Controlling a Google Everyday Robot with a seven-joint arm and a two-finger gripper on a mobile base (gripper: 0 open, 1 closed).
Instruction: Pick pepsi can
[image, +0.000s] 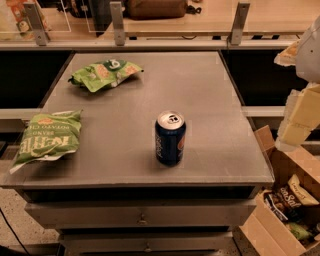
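Three things sit on the table (210, 100): the can (170, 138) and two green chip bags. The can stands upright near the middle, a little toward the front edge, silver top up, with bare surface all round it. One bag (47, 136) lies at the left edge, well apart from it. The other (106, 73) lies toward the back left. Neither crowds the can.

My gripper (298, 117) hangs off the table's right side, above an open box (290, 160) of snacks on the floor, and well apart from the can. It is wide open.

I judge this to be the very start: the approach is not yet begun and the can is untouched. Next I would need to swing the gripper leftward over the table, bring it level with the can's side, square it on the can, and only then close. A careless sideways arrival could tip the can, since it is tall for its base and probably light.
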